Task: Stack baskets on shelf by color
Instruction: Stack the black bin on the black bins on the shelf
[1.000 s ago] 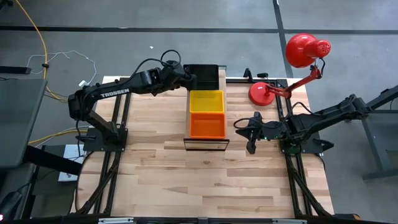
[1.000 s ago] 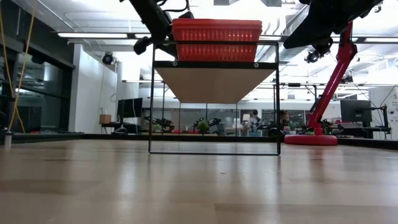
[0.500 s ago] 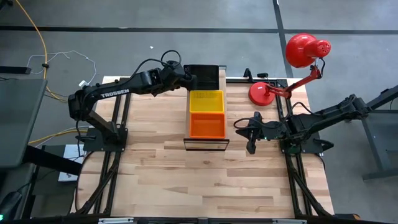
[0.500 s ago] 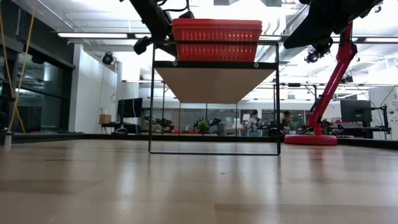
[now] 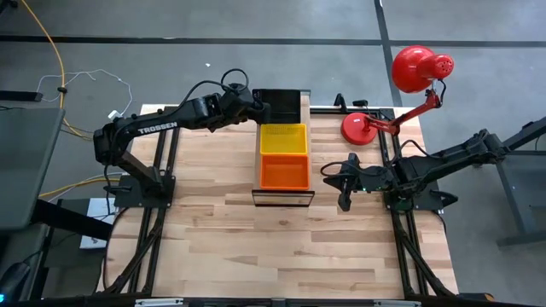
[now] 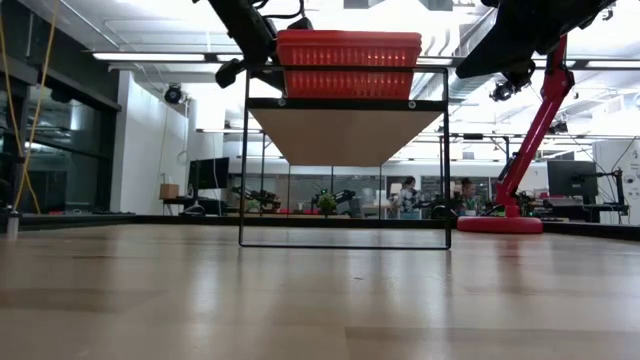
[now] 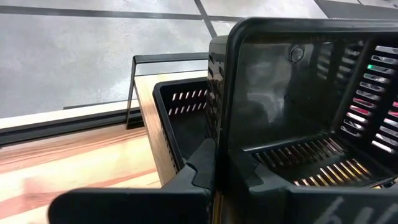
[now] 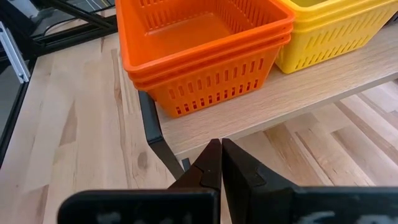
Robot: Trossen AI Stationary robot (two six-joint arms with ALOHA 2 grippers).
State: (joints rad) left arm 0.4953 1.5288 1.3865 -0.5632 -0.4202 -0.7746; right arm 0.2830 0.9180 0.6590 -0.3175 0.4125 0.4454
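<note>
The shelf [image 5: 282, 194] stands mid-table. It carries a stack of orange baskets [image 5: 284, 172] at its near end, yellow baskets [image 5: 282, 138] in the middle and black baskets [image 5: 279, 104] at the far end. My left gripper [image 5: 263, 109] is shut on the upper black basket [image 7: 311, 93], above a lower black one [image 7: 180, 118] that sits on the plank. Right of the shelf's near end, my right gripper [image 5: 327, 170] hangs shut and holds nothing. Its fingertips [image 8: 221, 146] are close to the plank [image 8: 280, 106]. My left gripper holds the upper black basket by its left side wall [image 7: 221, 134], one finger inside the basket and one outside. The fingers come from the table's left, slanting down. The basket sits tilted over the lower black basket; whether it rests in it I cannot tell.
A red desk lamp [image 5: 409, 77] stands at the table's far right corner. Bare wooden tabletop [image 5: 281, 247] stretches along the near side. In the low view the shelf's dark frame [image 6: 245, 160] stands upright on the table, with people in the room far behind it.
</note>
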